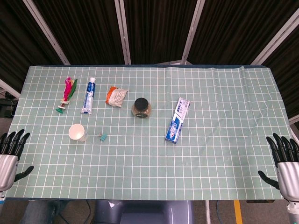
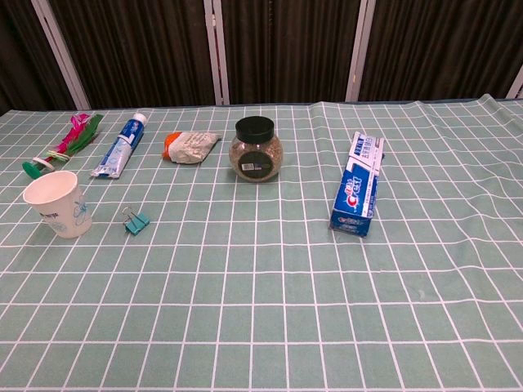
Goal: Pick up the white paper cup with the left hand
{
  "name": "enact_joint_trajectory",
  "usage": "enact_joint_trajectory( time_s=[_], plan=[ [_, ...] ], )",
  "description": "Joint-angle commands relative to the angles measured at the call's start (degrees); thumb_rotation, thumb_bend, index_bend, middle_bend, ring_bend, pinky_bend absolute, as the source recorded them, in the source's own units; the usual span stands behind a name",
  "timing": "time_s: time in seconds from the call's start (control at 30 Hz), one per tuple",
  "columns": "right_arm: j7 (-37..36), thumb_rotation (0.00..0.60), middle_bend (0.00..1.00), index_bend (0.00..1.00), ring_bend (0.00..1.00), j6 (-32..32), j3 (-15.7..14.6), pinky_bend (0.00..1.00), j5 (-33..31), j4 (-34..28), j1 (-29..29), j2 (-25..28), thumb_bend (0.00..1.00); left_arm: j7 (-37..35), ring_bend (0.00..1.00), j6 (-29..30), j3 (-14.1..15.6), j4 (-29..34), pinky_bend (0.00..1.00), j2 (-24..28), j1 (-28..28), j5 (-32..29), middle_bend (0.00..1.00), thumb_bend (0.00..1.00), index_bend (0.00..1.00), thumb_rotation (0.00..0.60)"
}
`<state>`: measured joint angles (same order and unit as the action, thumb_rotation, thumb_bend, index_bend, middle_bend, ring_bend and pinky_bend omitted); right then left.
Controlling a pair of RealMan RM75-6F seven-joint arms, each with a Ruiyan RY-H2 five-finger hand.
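Observation:
The white paper cup [image 1: 77,132] stands upright on the left part of the green checked table; in the chest view the cup [image 2: 57,203] shows a blue print on its side. My left hand [image 1: 10,151] hangs at the table's near-left corner, fingers apart and holding nothing, well to the left of the cup and nearer me. My right hand [image 1: 283,158] is at the near-right corner, also spread and holding nothing. Neither hand shows in the chest view.
A teal binder clip [image 1: 103,136] lies just right of the cup. Behind it are a feather shuttlecock [image 1: 67,94], a toothpaste tube [image 1: 88,95] and a crumpled packet [image 1: 116,96]. A black-lidded jar [image 1: 141,108] and a toothpaste box [image 1: 178,120] sit mid-table.

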<state>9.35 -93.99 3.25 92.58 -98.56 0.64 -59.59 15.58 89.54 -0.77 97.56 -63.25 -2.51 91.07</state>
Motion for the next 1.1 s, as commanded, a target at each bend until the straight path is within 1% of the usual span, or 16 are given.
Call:
enact_joint_trajectory(
  time_s=[0.03,0.23,0.37,0.47,0.53,0.57,0.63,0.7,0.77,0.9,1.1],
  plan=[
    [0.3,0.6,0.0,0.0,0.0,0.1,0.0,0.0,-0.2,0.0,0.0,0.0,0.0,0.0,0.0,-0.2,-0.1,-0.1,0.0,-0.1,-0.1,-0.2,0.0,0.0,0.0,0.6],
    [0.4,0.6,0.0,0.0,0.0,0.5,0.1,0.0,-0.3,-0.2,-0.1,-0.1,0.0,0.3,0.0,-0.4,-0.5,-0.8,0.0,-0.6,-0.3,-0.6,0.0,0.0,0.0,0.6],
    [0.5,0.6,0.0,0.0,0.0,0.7,0.2,0.0,-0.6,-0.4,-0.3,0.0,0.0,1.7,0.0,-2.3,-1.6,-2.6,0.0,-2.6,-2.4,-0.5,0.0,0.0,0.0,0.6],
    [0.7,0.6,0.0,0.0,0.0,1.2,0.5,0.0,-1.2,-0.4,-0.5,-0.1,0.0,7.3,0.0,-5.9,-2.4,-6.2,0.0,-5.9,-5.8,0.8,0.0,0.0,0.0,0.6],
    [0.9,0.6,0.0,0.0,0.0,2.0,0.7,0.0,-2.0,-0.2,-0.9,-0.3,0.0,14.4,0.0,-9.8,-3.0,-9.9,0.0,-9.5,-9.0,1.6,0.0,0.0,0.0,0.6],
    [1.0,0.6,0.0,0.0,0.0,2.3,0.8,0.0,-2.3,-0.2,-1.0,-0.3,0.0,16.4,0.0,-10.7,-3.2,-11.1,0.0,-10.6,-9.9,1.7,0.0,0.0,0.0,0.6],
    [1.0,0.6,0.0,0.0,0.0,2.9,1.2,0.0,-3.1,0.0,-1.3,-0.4,0.0,22.5,0.0,-13.9,-3.8,-15.1,0.0,-14.1,-12.9,2.4,0.0,0.0,0.0,0.6],
    [1.0,0.6,0.0,0.0,0.0,3.4,1.8,0.0,-4.3,0.2,-1.6,-0.4,0.0,29.1,0.0,-19.0,-4.3,-21.0,0.0,-18.5,-17.2,3.3,0.0,0.0,0.0,0.6],
    [0.9,0.6,0.0,0.0,0.0,3.6,2.0,0.0,-5.0,0.3,-1.7,-0.4,0.0,30.9,0.0,-20.4,-4.4,-24.7,0.0,-21.1,-19.0,3.9,0.0,0.0,0.0,0.6],
    [0.9,0.6,0.0,0.0,0.0,4.1,2.3,0.0,-6.0,0.6,-1.9,-0.5,0.0,34.0,0.0,-21.4,-3.3,-31.7,0.0,-24.8,-21.8,6.4,0.0,0.0,0.0,0.6],
    [1.2,0.6,0.0,0.0,0.0,4.5,2.4,0.0,-6.6,0.9,-2.0,-0.7,0.0,35.0,0.0,-21.6,-2.7,-36.6,0.02,-27.8,-23.4,7.1,0.0,0.0,0.02,0.6]
  ],
)
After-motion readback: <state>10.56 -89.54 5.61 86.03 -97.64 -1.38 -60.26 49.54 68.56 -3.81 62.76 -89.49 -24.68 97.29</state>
